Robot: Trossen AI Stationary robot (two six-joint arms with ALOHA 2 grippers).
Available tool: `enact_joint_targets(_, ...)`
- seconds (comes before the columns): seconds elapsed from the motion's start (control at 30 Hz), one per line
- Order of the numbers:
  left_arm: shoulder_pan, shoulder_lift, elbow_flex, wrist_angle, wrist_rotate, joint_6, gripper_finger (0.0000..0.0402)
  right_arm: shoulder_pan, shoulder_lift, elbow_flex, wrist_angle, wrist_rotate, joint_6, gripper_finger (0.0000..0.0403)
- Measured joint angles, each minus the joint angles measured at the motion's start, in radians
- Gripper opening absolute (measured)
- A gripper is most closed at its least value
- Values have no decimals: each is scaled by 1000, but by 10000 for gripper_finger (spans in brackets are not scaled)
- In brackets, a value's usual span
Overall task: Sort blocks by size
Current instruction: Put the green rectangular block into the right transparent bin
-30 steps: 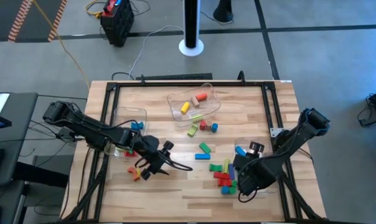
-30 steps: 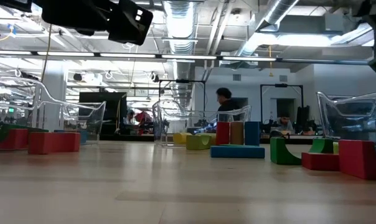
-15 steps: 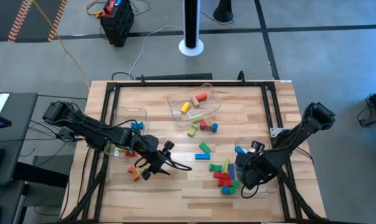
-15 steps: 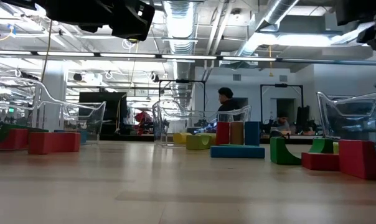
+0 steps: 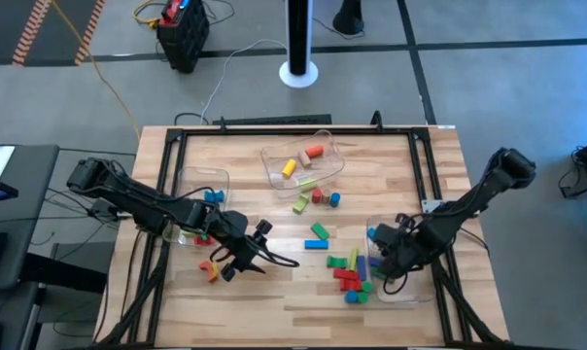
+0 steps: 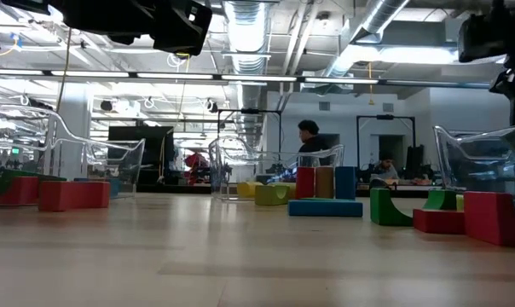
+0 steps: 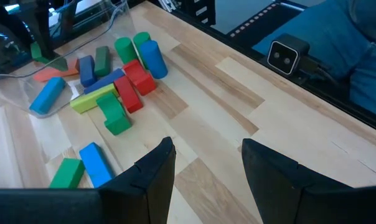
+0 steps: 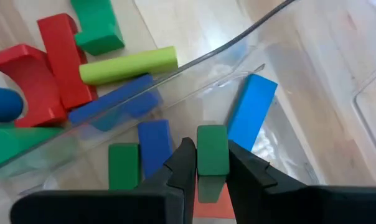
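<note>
A cluster of red, green, blue and yellow blocks (image 5: pixel 347 272) lies on the wood table near its right front. Beside it stands a clear bin (image 5: pixel 402 255). My right gripper (image 8: pixel 211 163) hangs over this bin, shut on a small green block (image 8: pixel 211 144). Inside the bin lie two blue blocks (image 8: pixel 250 121) and another green one (image 8: pixel 123 165). My left gripper (image 7: pixel 203 152) stands open with nothing between its fingers above bare table at the front left (image 5: pixel 243 262), next to a red and orange block (image 5: pixel 213 271). My right gripper pinches the green block by two opposite sides (image 8: pixel 200 155) between its two fingers. The fingers come from above, pointing steeply down into the clear bin. The block sticks out past the fingertips, over the blocks on the bin's floor.
A second clear bin (image 5: pixel 303 160) with yellow and orange blocks stands at the far middle, a third (image 5: pixel 201 190) at the left. Loose blocks (image 5: pixel 318 199) lie mid-table. Black rails (image 5: pixel 422 165) frame the table. People sit in the room beyond (image 6: pixel 309 145).
My right gripper has come down lower over the clear bin and has turned somewhat with the green block between its fingers.
</note>
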Motion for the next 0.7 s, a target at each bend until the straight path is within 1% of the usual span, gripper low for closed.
enact_joint_targets(0.47,0,0,0,0,0,0,180,-7,-25,-6,-1,0,11,101)
enact_joint_targets(0.57,0,0,0,0,0,0,180,-7,-25,-6,-2,0,11,110)
enact_joint_targets(0.7,0,0,0,0,0,0,180,-7,-25,-6,-3,0,11,134)
